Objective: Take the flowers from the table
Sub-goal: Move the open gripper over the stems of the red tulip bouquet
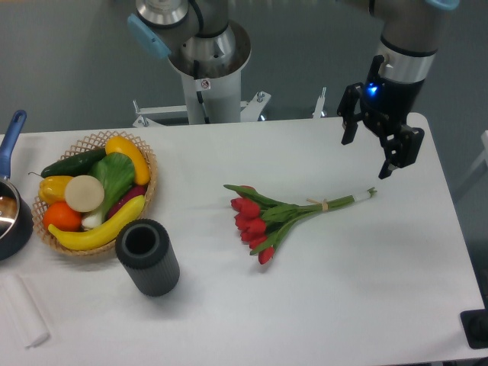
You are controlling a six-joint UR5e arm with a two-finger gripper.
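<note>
Plain grey-blue wall (69,69) behind, evenly lit, without shadows.

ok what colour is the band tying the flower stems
Tan, thin band around the green stems of the flowers; seen in the fixed camera view.

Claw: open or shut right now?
Open. The claw has its two fingers spread with a clear gap, nothing between them, hanging above the table near the stem end of the flowers.
</note>
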